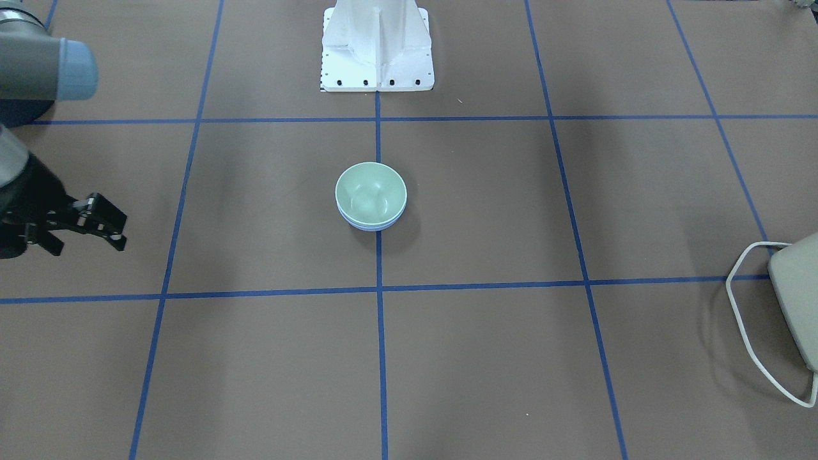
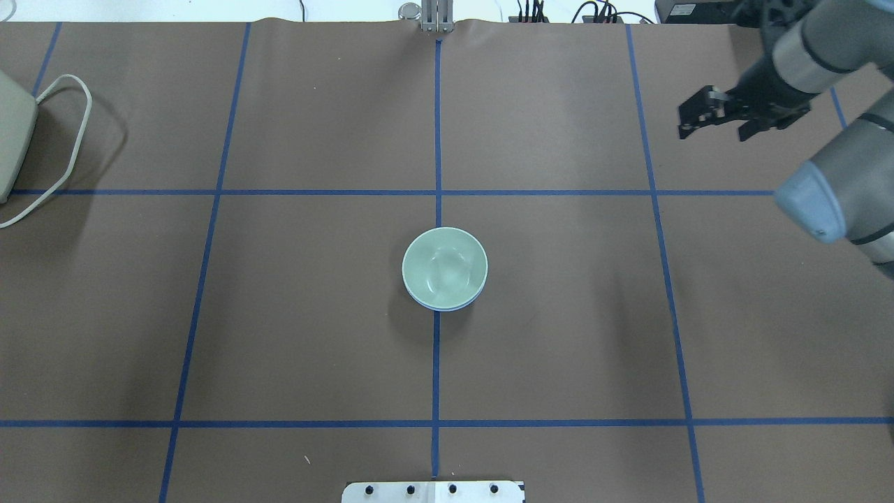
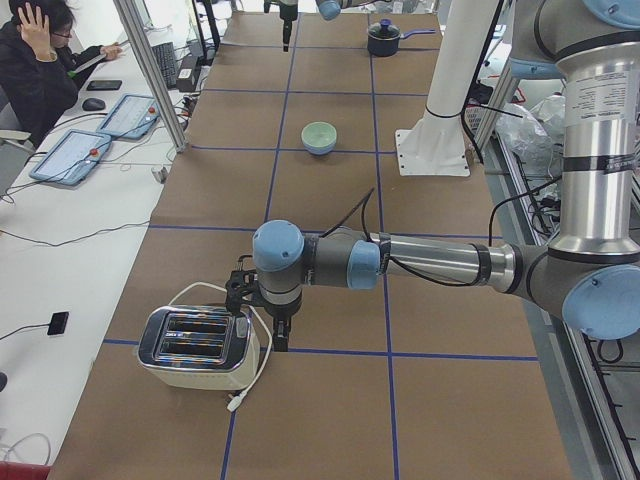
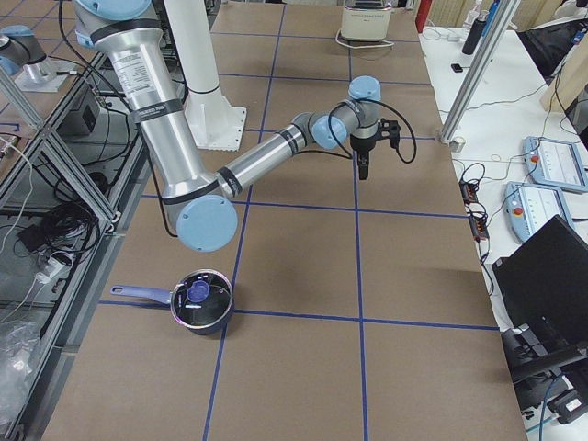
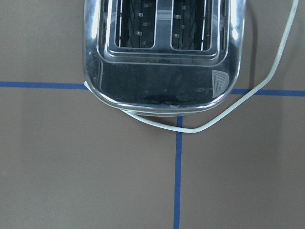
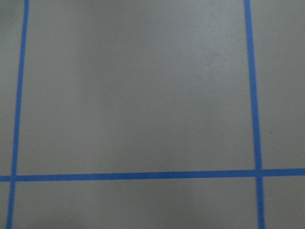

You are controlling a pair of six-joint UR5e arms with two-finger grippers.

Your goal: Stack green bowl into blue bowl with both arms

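The pale green bowl [image 1: 370, 191] sits nested inside the blue bowl [image 1: 370, 225] at the table's centre, on the middle blue tape line. Only a thin blue edge shows under the green rim. The overhead view shows the same green bowl [image 2: 445, 265] in the blue bowl [image 2: 443, 307]. My right gripper [image 2: 691, 115] hangs far out to the right of the bowls, empty, with its fingers apart; it also shows in the front-facing view [image 1: 118, 227]. My left gripper [image 3: 280, 335] shows only in the left side view, beside the toaster, and I cannot tell whether it is open or shut.
A chrome toaster [image 3: 200, 345] with a white cord stands at the table's left end, directly under the left wrist camera [image 5: 162, 47]. A dark pot [image 4: 200, 299] sits at the right end. The white pedestal [image 1: 377, 45] stands behind the bowls.
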